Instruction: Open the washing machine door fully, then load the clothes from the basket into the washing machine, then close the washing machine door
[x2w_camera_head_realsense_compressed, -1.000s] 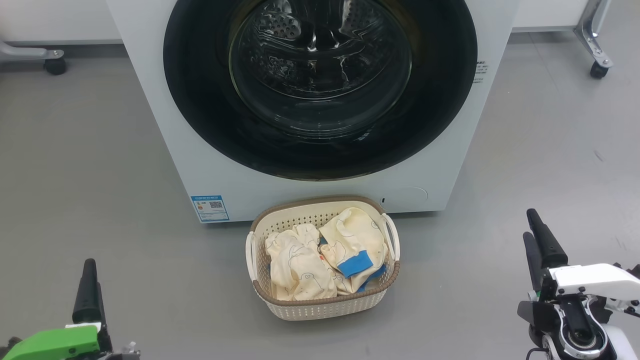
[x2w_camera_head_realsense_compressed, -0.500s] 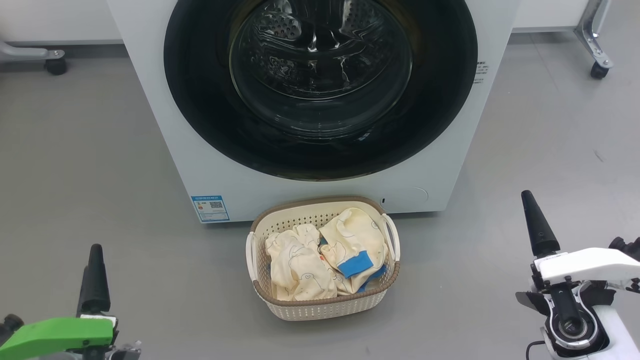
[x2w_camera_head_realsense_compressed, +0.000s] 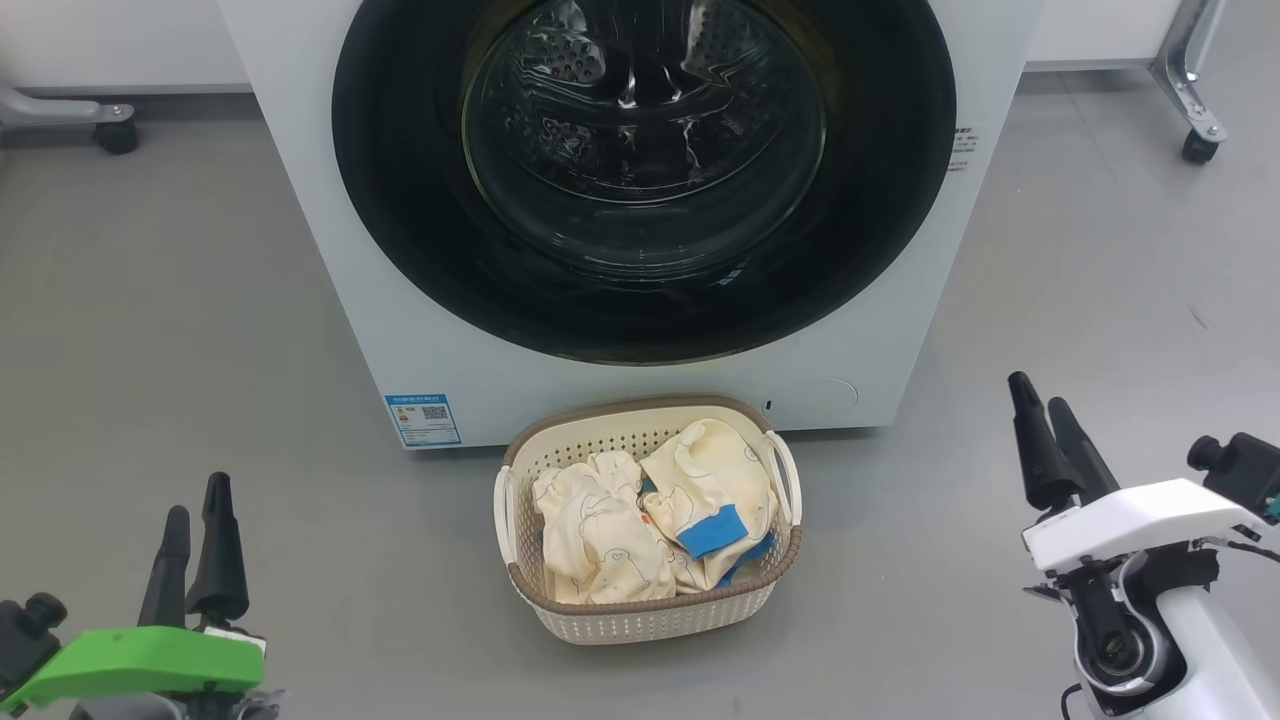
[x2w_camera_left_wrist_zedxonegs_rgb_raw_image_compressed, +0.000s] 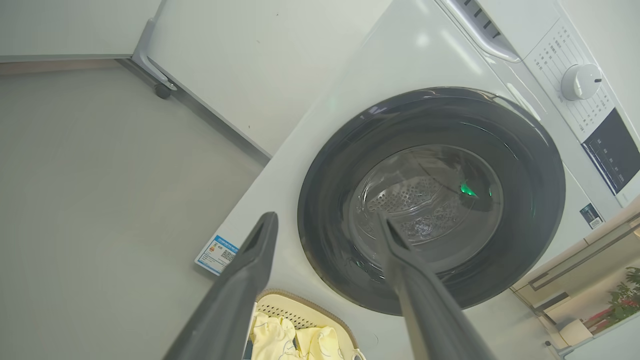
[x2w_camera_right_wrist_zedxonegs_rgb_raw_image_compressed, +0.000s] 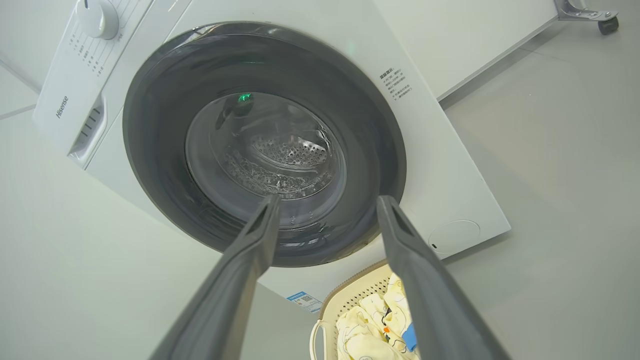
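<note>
"Hisense" stands on the washing machine (x2w_camera_right_wrist_zedxonegs_rgb_raw_image_compressed: 442, 165), on its top panel. The print on the blue label sticker (x2w_camera_head_realsense_compressed: 423, 419) is too small to read.

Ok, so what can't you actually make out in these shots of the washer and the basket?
Head view: the top of the door is cut off by the picture's upper edge.
Head view: the number of clothes; the top ones and the basket wall hide the rest.
Head view: the print on the blue label is too small to read.
Right wrist view: reflections on the glass blur the inside of the drum.
</note>
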